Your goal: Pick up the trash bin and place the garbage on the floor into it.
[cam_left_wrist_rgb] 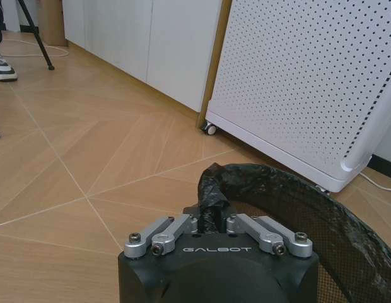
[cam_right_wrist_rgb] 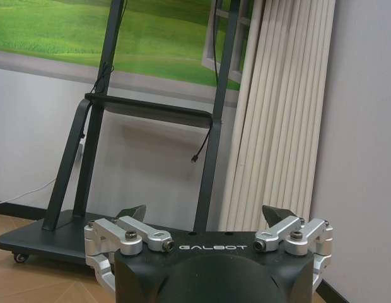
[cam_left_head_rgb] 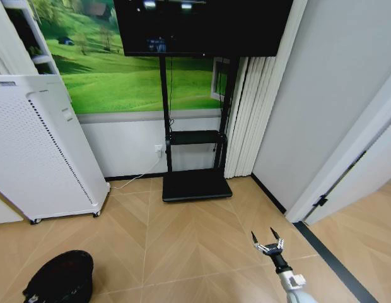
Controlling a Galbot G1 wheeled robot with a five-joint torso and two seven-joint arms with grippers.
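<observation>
Left gripper (cam_left_wrist_rgb: 210, 222) clamped on bin (cam_left_wrist_rgb: 321, 208) rim, lower left of head view.
Bin (cam_left_head_rgb: 60, 278) upright, mouth up, long axis vertical, near white appliance (cam_left_head_rgb: 41, 151). Right gripper (cam_left_head_rgb: 268, 242) spread apart, empty, above wood floor (cam_left_head_rgb: 195, 233).

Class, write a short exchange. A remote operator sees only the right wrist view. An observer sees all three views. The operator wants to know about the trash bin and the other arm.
Operator: From the right wrist I see my open right gripper facing a black TV stand. Where is the trash bin?
Observer: The trash bin sits low at the robot's front left, near a white perforated appliance.
Operator: Is the left gripper on it?
Observer: Yes. In the left wrist view, the left gripper is shut on the bin's rim, pinching the black liner.
</observation>
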